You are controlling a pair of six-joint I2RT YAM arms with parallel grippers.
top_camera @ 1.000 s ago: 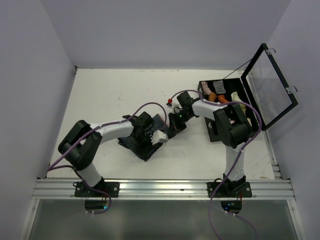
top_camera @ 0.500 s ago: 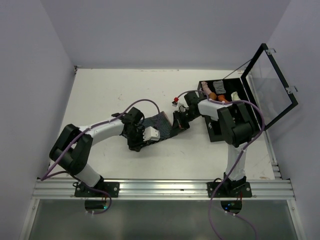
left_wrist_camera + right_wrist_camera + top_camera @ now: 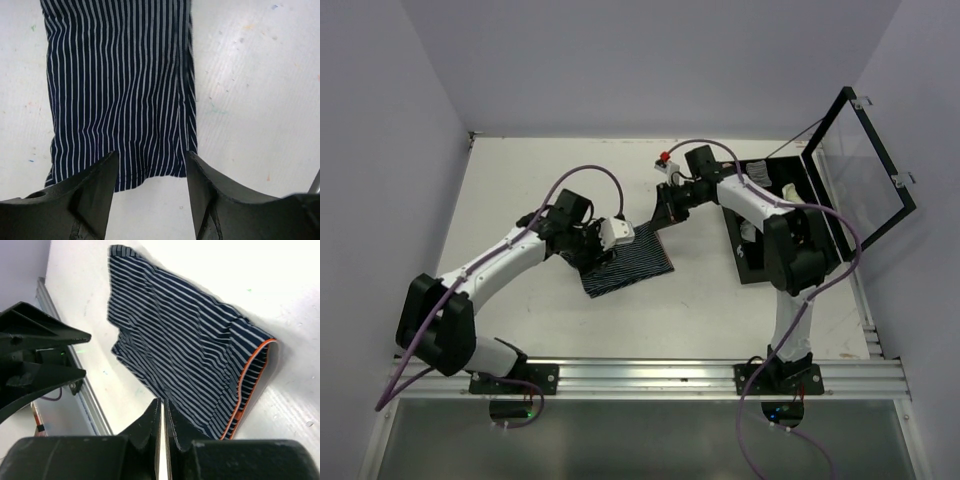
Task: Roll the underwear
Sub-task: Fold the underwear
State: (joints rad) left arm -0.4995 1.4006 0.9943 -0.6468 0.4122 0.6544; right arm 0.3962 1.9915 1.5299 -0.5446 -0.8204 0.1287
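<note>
The underwear [image 3: 628, 262], dark blue with thin white stripes, lies flat on the white table. In the left wrist view the underwear [image 3: 120, 90] stretches away from me. My left gripper [image 3: 150, 157] is open just above its near edge and holds nothing. From above, the left gripper [image 3: 592, 248] sits at the cloth's left end. The right wrist view shows the underwear [image 3: 185, 340] with its orange waistband [image 3: 250, 380] on the right. My right gripper [image 3: 163, 402] hangs above the cloth with its jaws almost together and nothing between them. From above, the right gripper [image 3: 665, 212] is past the cloth's far right corner.
A black case [image 3: 744, 268] stands at the right, with its clear lid [image 3: 865, 170] raised and small rolled items inside. An aluminium rail [image 3: 640, 378] runs along the near edge. Grey walls close in the table on the left, at the back and on the right.
Both arms drew the bunched underwear out, and it now lies flat. The left gripper opened and let go. The right gripper lifted off toward the far side.
</note>
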